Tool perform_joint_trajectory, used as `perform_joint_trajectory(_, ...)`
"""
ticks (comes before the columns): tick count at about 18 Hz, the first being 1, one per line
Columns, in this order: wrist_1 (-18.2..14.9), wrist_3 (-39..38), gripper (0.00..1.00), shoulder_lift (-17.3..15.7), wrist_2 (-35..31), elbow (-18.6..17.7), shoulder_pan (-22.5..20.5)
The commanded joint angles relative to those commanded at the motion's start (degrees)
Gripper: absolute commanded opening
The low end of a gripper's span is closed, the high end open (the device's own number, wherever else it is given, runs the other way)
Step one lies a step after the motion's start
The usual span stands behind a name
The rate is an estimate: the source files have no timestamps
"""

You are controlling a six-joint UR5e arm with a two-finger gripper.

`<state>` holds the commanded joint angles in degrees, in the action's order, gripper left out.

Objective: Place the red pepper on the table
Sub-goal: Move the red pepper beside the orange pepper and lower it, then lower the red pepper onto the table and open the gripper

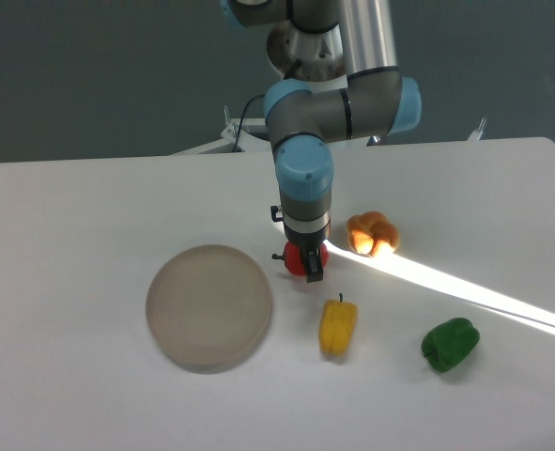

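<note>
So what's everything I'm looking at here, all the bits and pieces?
red pepper: one, glossy red, held in the claw near the middle of the table, right of the plate
bread roll: one, golden-brown, right of the red pepper, at the sunlit strip
yellow pepper: one, yellow, in front of the red one
green pepper: one, green, front right
plate: one, round, beige-grey, front left
table: one, white
arm: one, grey with blue caps, reaching down from behind
claw: one, dark, closed on the red pepper
</note>
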<state>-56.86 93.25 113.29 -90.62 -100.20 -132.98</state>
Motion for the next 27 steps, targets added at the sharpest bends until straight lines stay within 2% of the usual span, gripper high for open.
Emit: perform_joint_trajectory(27,-0.09,0.44,0.6,0.97,0.44,-0.35,-0.97)
